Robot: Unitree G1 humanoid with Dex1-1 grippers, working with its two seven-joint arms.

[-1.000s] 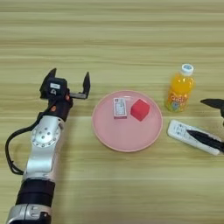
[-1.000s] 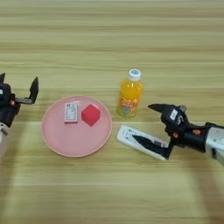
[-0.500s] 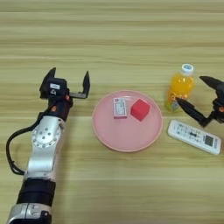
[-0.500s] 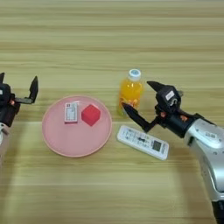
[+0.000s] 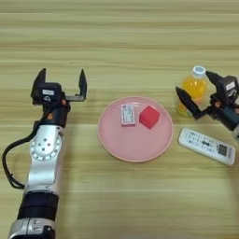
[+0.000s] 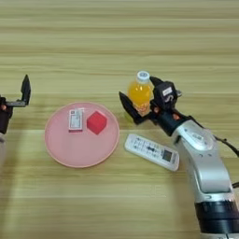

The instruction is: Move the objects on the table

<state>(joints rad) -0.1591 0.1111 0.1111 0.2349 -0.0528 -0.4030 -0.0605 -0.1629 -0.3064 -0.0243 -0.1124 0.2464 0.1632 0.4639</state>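
Orange juice bottle (image 6: 140,94) stands upright on the table (image 5: 121,37), right of centre, just beside the right rim of the pink plate (image 6: 74,151). Right gripper (image 6: 140,98) has its fingers spread, one on each side of the bottle; contact cannot be told. White remote (image 6: 151,151) lies flat, angled, nearer the front edge than the bottle, beside the plate and apart from the gripper. Red cube (image 5: 149,116) sits on the plate, next to a small white card (image 5: 127,115). Left gripper (image 5: 61,84) is over the table's left part, fingers spread wide, nothing between them.
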